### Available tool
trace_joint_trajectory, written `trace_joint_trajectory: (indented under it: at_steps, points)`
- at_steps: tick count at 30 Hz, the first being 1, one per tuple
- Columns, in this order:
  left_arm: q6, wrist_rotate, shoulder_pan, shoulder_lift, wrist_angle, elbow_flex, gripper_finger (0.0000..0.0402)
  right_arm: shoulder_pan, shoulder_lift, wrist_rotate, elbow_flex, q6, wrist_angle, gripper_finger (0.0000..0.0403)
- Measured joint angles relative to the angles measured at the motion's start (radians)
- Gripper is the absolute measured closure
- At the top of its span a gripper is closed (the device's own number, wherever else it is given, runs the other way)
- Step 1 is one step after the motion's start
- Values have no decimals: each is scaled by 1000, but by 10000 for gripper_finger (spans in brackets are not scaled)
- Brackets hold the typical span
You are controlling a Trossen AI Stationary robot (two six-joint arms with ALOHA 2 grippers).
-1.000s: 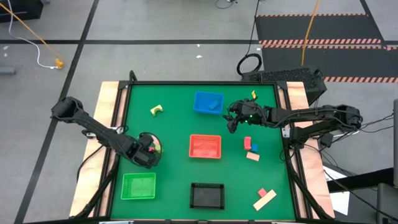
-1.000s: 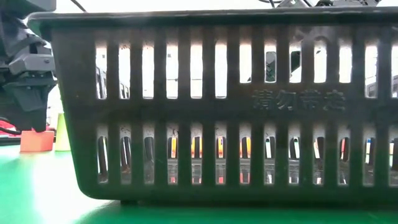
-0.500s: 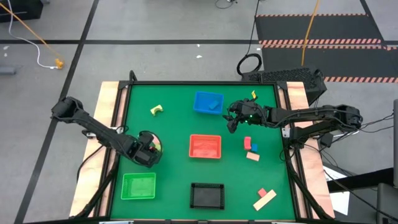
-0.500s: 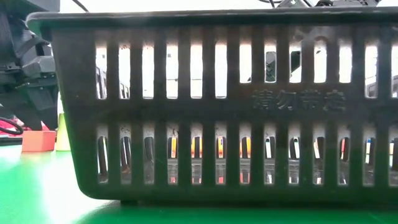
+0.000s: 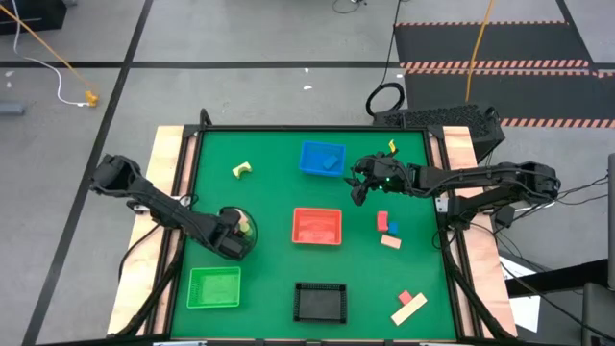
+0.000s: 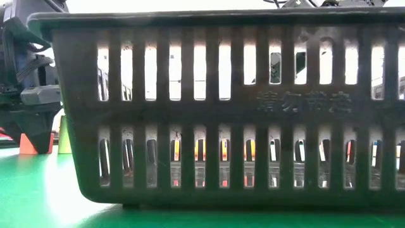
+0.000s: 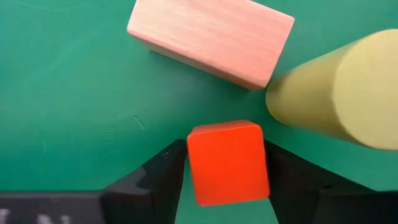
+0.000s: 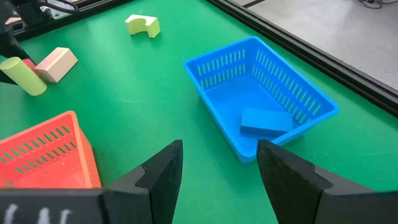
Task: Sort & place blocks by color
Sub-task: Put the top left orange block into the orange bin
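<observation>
My left gripper has dropped, fingers now open around the red cube; right gripper waits open

My left gripper low over mat just above green bin, yellow piece beside it. My right gripper hovers between blue bin and red bin. Black bin near front edge.
</observation>
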Motion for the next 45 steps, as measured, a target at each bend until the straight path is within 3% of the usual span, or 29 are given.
trace_joint_trajectory:
  at_steps: [4,14,18,24,28,33,39,45]
  points:
    - [33,-3,-1,-23,-6,-3,269,0,0,0,0,0,0,204]
    - [44,1,-2,-151,-184,-5,268,0,0,0,0,44,0,204]
    - [41,-78,-2,-250,-214,-5,268,0,0,-2,0,71,0,204]
    - [140,-279,-2,-367,-165,21,268,0,0,-3,0,146,2,204]
    - [379,-426,-2,-389,-40,80,268,0,0,-23,0,228,22,204]
    - [878,-595,3,-376,316,121,268,0,15,-189,0,322,185,204]
    - [1452,-608,31,-300,767,121,268,14,104,-378,0,447,469,204]
    - [1797,-605,62,-165,1036,121,268,27,222,-494,0,629,746,190]
